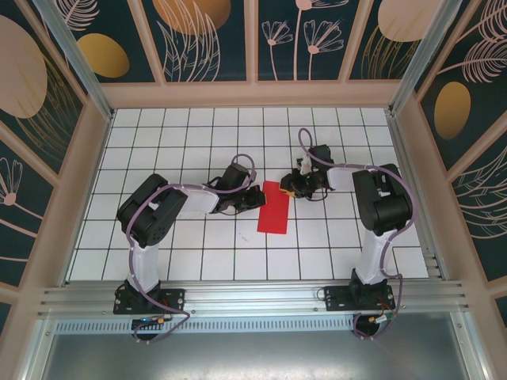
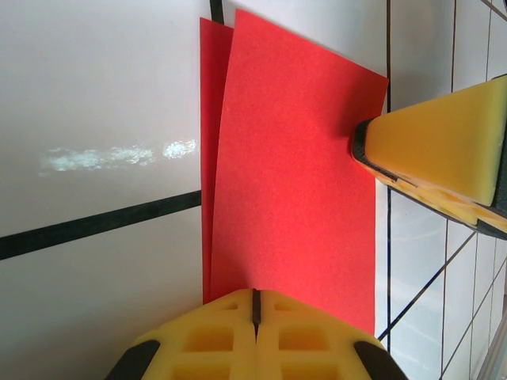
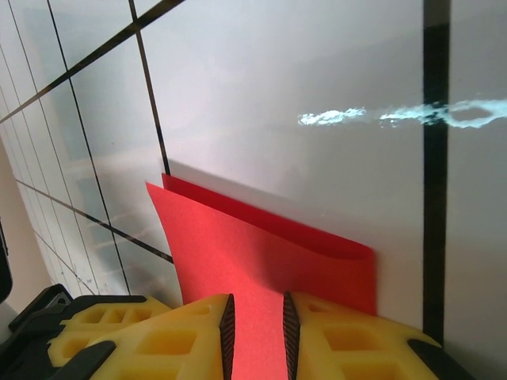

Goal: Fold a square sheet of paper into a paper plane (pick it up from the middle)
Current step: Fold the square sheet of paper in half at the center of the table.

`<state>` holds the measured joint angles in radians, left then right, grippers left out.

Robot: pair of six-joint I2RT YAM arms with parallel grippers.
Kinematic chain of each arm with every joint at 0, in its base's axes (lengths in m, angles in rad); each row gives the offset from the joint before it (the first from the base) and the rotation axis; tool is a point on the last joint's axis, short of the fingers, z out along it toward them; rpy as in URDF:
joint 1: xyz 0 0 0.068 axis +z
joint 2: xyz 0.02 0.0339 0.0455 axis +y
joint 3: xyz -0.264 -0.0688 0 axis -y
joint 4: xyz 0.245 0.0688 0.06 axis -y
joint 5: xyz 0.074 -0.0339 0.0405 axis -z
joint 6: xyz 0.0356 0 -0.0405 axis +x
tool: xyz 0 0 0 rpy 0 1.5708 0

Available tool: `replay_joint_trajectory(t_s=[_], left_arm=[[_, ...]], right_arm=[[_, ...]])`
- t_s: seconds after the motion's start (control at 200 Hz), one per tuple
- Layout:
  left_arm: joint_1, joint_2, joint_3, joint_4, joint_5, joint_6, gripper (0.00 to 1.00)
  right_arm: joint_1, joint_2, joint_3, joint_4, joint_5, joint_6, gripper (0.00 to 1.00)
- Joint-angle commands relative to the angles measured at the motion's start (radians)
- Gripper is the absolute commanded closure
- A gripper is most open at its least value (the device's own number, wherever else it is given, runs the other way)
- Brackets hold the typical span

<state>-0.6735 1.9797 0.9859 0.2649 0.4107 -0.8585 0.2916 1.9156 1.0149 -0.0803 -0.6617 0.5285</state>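
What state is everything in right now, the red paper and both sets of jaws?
Red paper: folded in half, two layers with edges slightly offset, lying on the tiled table.
Left jaws: shut, at the paper's edge; whether they pinch it is unclear.
Right jaws: slightly apart, red paper showing in the gap between them.

No text, label, number or sign is readable on the square sheet of paper or the table.
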Motion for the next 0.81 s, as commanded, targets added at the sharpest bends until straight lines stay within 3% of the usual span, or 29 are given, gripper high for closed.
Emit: replay_joint_trajectory(t_s=[0.0, 0.255, 0.631, 0.801], left_arm=[[-0.012, 0.067, -0.018, -0.115, -0.028, 0.029, 1.0], [-0.012, 0.068, -0.019, -0.113, -0.027, 0.027, 1.0], [-0.012, 0.065, -0.019, -0.116, -0.029, 0.028, 1.0], [-0.012, 0.063, -0.019, -0.12, -0.03, 0.028, 1.0]], right_arm=[[-0.006, -0.06, 0.036, -0.043, 0.017, -0.028, 0.72], [-0.015, -0.033, 0.098, -0.066, 0.007, -0.035, 0.72], [-0.016, 0.095, 0.126, -0.109, 0.127, -0.047, 0.73], [-0.02, 0.072, 0.138, -0.114, 0.092, -0.048, 0.72]])
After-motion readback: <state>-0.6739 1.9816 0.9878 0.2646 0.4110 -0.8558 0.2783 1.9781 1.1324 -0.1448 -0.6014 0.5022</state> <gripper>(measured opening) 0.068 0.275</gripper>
